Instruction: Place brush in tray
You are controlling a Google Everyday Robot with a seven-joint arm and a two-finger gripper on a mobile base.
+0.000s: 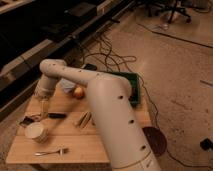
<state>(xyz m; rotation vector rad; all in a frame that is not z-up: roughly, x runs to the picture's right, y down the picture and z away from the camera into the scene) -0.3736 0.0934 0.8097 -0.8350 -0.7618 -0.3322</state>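
1. Near the left edge of the counter the brush (30, 120) lies flat on the wood. Its dark handle runs roughly along the near edge, and it is well apart from where it has to go.
2. Just right of it, over the handle end, the gripper (44, 110) hangs pointing down off the white arm (75, 75). I cannot tell whether it is spread or pressed together, nor whether it touches the brush.
3. I judge the step in hand to be the pick. I want to come straight down across the handle's width, not along it, and close low so the thin handle does not slip out.
4. A flat dark bar (57, 115) lies just beside the gripper on its right, and a white cup (36, 132) sits just nearward of the brush. I would keep clear of both.
5. By the near edge a fork (50, 151) lies alone. Mid-counter sit an orange fruit (78, 92) and a couple of slender pale utensils (83, 119). They lie under the likely carry path, so I would lift high before swinging right.
6. At the far right corner the green tray (134, 86) shows only partly behind the arm. Its raised wall calls for a release from above.
7. The counter is flat, pale wood. Beyond it are a speckled hard floor, black cables (107, 55) trailing behind the far edge, and dark shelving along the left.
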